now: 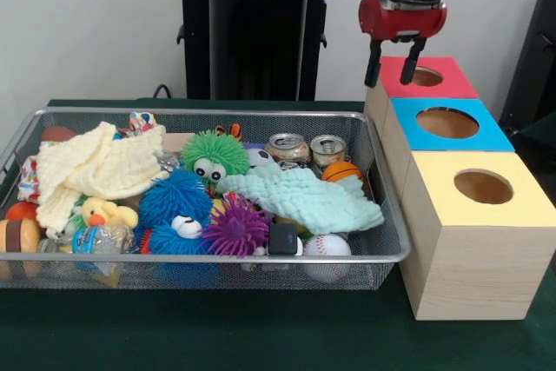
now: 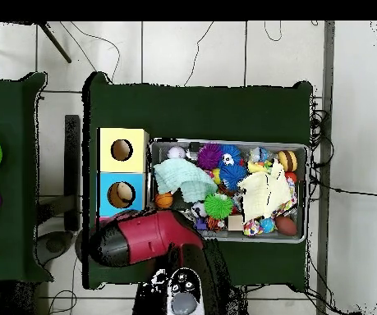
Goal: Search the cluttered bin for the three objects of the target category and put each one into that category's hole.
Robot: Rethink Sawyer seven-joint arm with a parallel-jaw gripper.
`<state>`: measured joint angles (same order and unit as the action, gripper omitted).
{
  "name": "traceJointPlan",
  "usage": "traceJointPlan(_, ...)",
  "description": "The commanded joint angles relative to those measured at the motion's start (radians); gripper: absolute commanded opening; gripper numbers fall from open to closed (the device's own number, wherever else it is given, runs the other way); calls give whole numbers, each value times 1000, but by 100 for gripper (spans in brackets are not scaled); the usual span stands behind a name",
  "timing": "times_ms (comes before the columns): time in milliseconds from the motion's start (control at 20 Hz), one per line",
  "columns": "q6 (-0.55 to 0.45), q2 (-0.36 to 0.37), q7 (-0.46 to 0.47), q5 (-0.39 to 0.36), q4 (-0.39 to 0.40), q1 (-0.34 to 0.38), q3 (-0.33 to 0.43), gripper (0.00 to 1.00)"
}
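The silver wire-mesh bin [image 1: 208, 257] sits on the green table and is full of clutter; it also shows in the overhead view [image 2: 228, 143]. A yellow plush duck [image 1: 102, 212] lies near its front left. An orange-and-black striped tiger [image 1: 230, 131] peeks out behind a green fuzzy ball. No third plush animal shows. My gripper [image 1: 395, 60] hangs open and empty just above the red-faced box [image 1: 452, 84], at the near edge of its hole [image 1: 426, 76]. In the overhead view my red arm [image 2: 142, 238] covers that box and the gripper.
Blue-faced box [image 1: 446, 122] and yellow-faced box [image 1: 483, 187] stand in a row with the red one, right of the bin. The bin holds green [image 1: 214, 154], blue [image 1: 174, 197] and purple [image 1: 236, 225] fuzzy balls, a cream cloth [image 1: 95, 167], a mint cloth [image 1: 304, 195], two cans [image 1: 288, 147], and a baseball [image 1: 327, 245].
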<state>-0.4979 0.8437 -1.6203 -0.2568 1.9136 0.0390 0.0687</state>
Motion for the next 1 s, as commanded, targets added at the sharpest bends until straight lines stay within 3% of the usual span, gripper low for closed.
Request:
traceJointPlan(50,-74,-73,128,-51,-88,92,150,100)
traceJointPlan(500,-97,-98,193,-108,-111,178,220,100)
traceJointPlan(1000,-113,-111,193,-164,-113,242,285,100)
